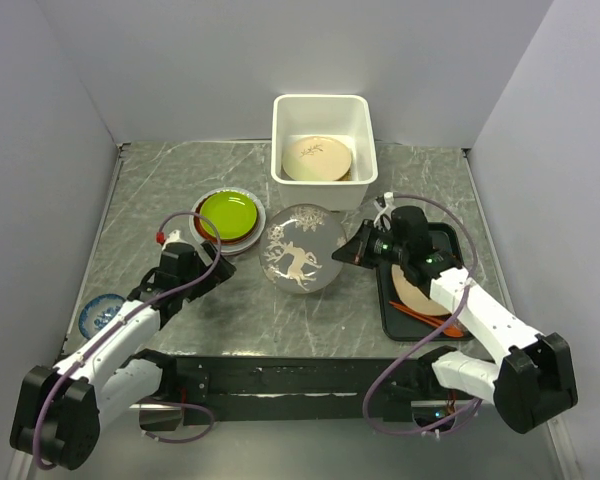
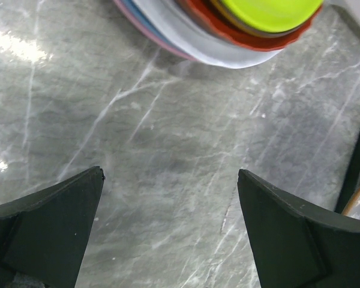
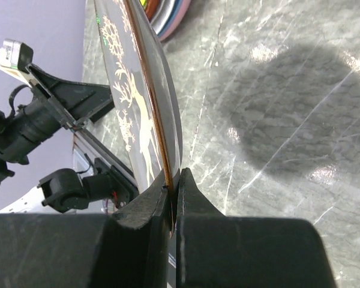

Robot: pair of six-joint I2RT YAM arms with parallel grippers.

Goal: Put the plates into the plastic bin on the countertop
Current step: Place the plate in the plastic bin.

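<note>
A: While the right gripper (image 1: pixel 352 252) pinches the rim of the grey patterned plate (image 1: pixel 300 248) at frame centre, what's the other one doing?
B: The left gripper (image 2: pixel 171 174) gapes wide above the countertop (image 2: pixel 168 120). The plastic bin (image 1: pixel 320 100), top centre, holds a cream plate (image 1: pixel 317 158).

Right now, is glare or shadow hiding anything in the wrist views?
Right wrist: a dark shadow and bright glare spots lie on the countertop, beside the grey patterned plate pinched in the right gripper; nothing hidden. Left wrist: glare patches at the left edge, open left gripper dark but sharp. Top external: evenly lit.
</note>
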